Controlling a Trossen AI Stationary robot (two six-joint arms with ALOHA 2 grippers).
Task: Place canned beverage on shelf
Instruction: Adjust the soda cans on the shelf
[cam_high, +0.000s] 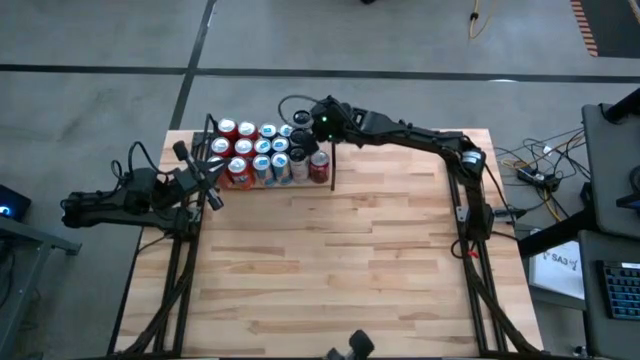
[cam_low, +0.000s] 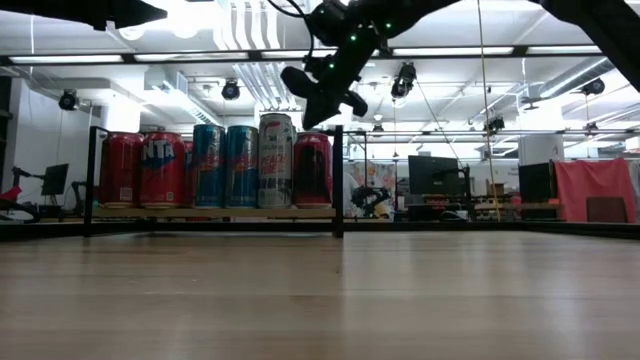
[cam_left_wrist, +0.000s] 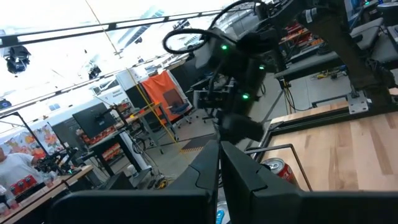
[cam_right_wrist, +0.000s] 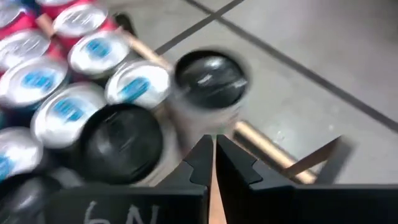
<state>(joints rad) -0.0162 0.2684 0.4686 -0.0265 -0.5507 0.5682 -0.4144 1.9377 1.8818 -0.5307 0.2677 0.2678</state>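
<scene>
The shelf (cam_high: 330, 172) is a thin black frame with a light wood floor (cam_low: 215, 213) at the table's far side, left of the middle. Several cans stand packed in it on their bases: red ones (cam_low: 140, 168), blue ones (cam_low: 225, 165), a tall white one (cam_low: 277, 160) and dark-topped ones (cam_right_wrist: 121, 143). My right gripper (cam_right_wrist: 214, 155) hangs shut and empty just above the cans at the shelf's right end (cam_high: 303, 135). In its wrist view a pale can with a black top (cam_right_wrist: 208, 81) stands right beyond the fingertips. My left gripper (cam_left_wrist: 221, 162) waits shut and empty at the table's left edge (cam_high: 210, 190).
The shelf's black corner post (cam_low: 338, 180) stands just below my right gripper. The bare wood tabletop (cam_high: 340, 270) stretches in front of the shelf to the near edge. Cables and a side table (cam_high: 610, 180) lie beyond the right edge.
</scene>
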